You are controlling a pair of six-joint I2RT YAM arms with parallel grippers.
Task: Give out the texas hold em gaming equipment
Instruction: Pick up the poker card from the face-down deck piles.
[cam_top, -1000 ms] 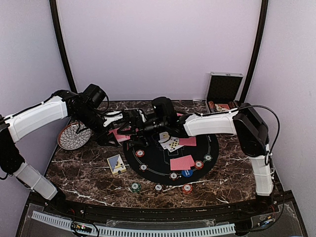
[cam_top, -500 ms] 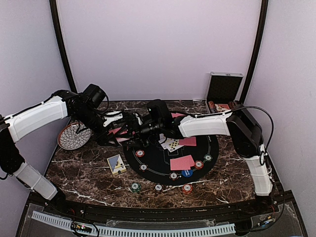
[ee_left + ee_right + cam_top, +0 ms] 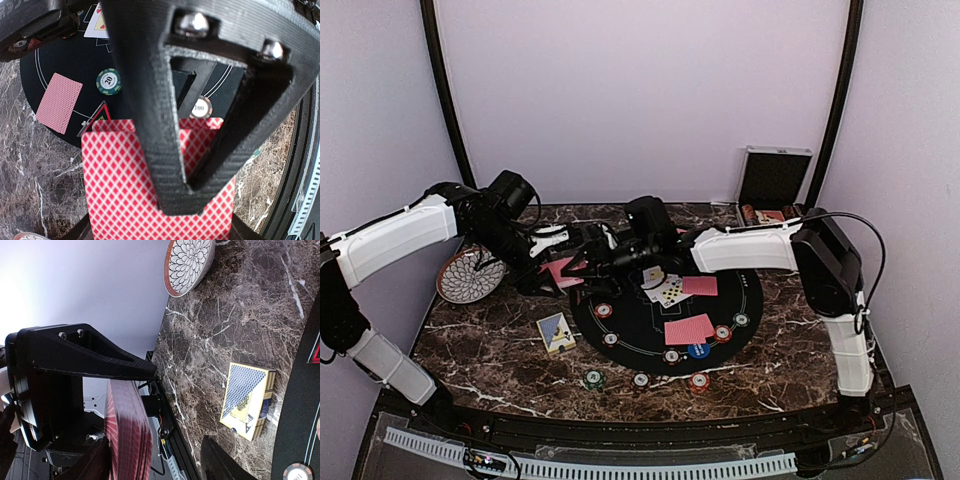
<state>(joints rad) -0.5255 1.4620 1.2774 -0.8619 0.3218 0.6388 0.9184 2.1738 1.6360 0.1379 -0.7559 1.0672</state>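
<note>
My left gripper [image 3: 180,200] is shut on a deck of red-backed playing cards [image 3: 125,190], held above the table's left part [image 3: 560,270]. My right gripper [image 3: 592,255] reaches across to it and stands open. The deck's edge [image 3: 127,435] sits between its two fingers, close to the left one [image 3: 95,465]. On the round black mat [image 3: 630,325] lie face-up cards [image 3: 665,290], two red-backed cards [image 3: 688,328] and several poker chips [image 3: 722,333]. Three more chips [image 3: 640,380] lie on the marble in front of the mat.
A blue card box [image 3: 556,332] lies left of the mat. A patterned plate [image 3: 470,275] leans at the far left. A silver hinged case [image 3: 772,180] stands open at the back right.
My right arm pushed a little left toward the deck and came back, and its jaws have narrowed. The left arm and the deck have hardly moved.
</note>
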